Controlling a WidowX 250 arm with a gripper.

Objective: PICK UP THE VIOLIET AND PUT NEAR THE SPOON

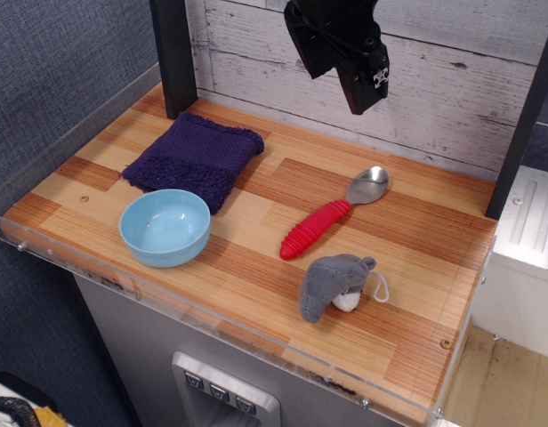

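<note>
The dark violet terry towel (pixel 195 159) lies folded flat on the wooden table at the back left. The spoon (pixel 332 213), with a shiny metal bowl and a ribbed red handle, lies diagonally near the table's middle right. My black gripper (pixel 338 87) hangs high above the back of the table, above and behind the spoon and to the right of the towel. Its jaws stand apart with nothing between them.
A light blue bowl (pixel 165 226) sits just in front of the towel. A grey plush toy (pixel 334 286) lies in front of the spoon. A clear plastic rim (pixel 212 316) edges the table. Black posts (pixel 174 55) stand at the back corners before a plank wall.
</note>
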